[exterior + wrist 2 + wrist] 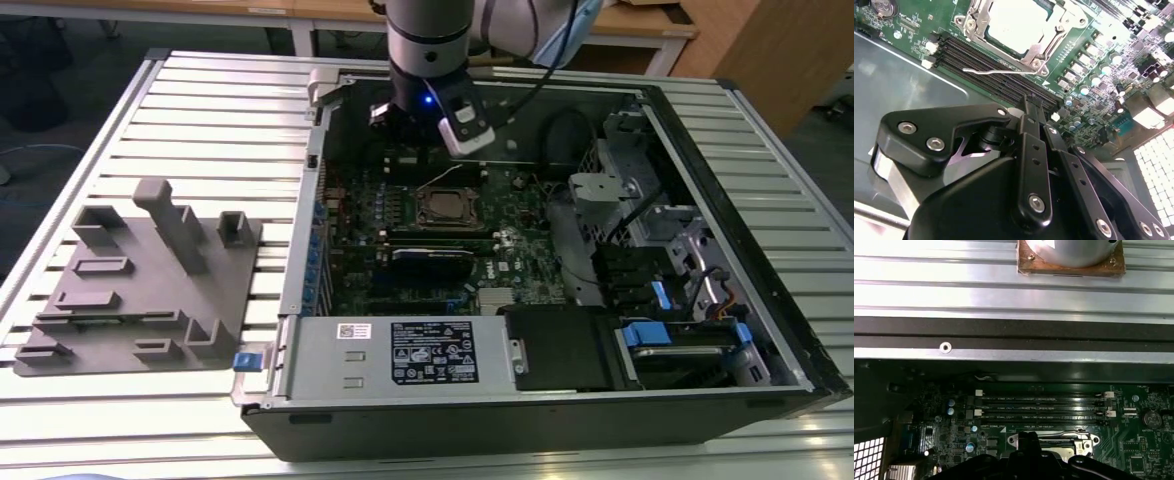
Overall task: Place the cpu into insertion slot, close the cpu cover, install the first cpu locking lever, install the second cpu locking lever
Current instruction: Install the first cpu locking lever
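on a slatted metal table (pixel 200 90) before wooden desks (pixel 641 30), we see an open computer case (pixel 534 415) where the cpu (pixel 1016 20), bright silver, sits in the insertion slot (pixel 447 208) framed by the cpu cover (pixel 977 22), while the gripper (pixel 1032 102) hovers near the memory slots (pixel 989 62), closed on nothing.

Room directly above the thin silvery metal cpu cover (pixel 979 20) is open. Looped black cables (pixel 571 135) and a grey metal drive cage (pixel 607 190) crowd the exterior view's right.
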Controlling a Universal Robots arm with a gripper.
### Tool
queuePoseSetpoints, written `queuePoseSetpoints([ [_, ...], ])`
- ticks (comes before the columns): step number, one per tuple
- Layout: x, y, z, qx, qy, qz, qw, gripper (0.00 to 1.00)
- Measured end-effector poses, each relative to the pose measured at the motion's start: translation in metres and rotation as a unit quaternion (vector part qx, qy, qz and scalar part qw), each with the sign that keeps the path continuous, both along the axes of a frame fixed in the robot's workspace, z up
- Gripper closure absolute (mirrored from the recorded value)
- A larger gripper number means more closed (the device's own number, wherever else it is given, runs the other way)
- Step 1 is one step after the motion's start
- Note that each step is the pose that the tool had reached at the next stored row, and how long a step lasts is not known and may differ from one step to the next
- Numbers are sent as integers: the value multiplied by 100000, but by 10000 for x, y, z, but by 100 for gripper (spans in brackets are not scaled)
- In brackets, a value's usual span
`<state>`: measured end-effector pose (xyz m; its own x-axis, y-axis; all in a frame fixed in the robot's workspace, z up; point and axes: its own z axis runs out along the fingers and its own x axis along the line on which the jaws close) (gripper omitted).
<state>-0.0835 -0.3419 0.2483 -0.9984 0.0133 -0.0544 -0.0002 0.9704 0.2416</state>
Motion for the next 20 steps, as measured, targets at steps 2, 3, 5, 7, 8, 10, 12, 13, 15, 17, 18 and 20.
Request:
queuePoseSetpoints([
  [2, 7, 1, -21, -196, 8, -1, 100000, 89],
  [3, 12, 3, -30, -364, 10, -11, 99999, 89],
  [5, 43, 12, -41, -883, 12, -75, 99996, 89],
  [7, 184, 63, -73, -2666, 8, -315, 99964, 89],
  [8, 209, 73, -77, -2807, 6, -329, 99960, 89],
  [10, 262, 92, -87, -2944, 7, -354, 99956, 89],
  [12, 282, 122, -97, -2973, 12, -368, 99955, 89],
  [13, 291, 141, -104, -3006, 9, -365, 99954, 89],
  [15, 307, 174, -120, -3052, 8, -363, 99953, 89],
  [17, 318, 205, -142, -3073, 6, -367, 99952, 89],
  [18, 322, 215, -149, -3091, 13, -364, 99952, 89],
  [20, 324, 219, -158, -3137, 4, -362, 99950, 89],
])
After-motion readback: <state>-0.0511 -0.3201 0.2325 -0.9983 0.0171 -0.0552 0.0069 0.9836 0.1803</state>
